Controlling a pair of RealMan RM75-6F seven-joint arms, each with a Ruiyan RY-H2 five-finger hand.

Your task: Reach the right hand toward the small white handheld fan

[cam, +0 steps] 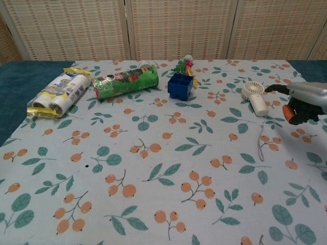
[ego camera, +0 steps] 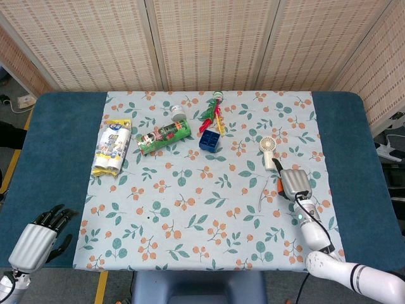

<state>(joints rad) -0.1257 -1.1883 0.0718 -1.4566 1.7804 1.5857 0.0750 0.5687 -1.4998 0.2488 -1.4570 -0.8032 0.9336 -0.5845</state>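
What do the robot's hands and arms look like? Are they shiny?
Yes, a bit. Each robot hand, right and left, has a ribbed silver-grey back and black fingers. The right one shows orange at its thumb side. Its wrist is white with a thin black cable and a small green light, and its white forearm has a black ring.
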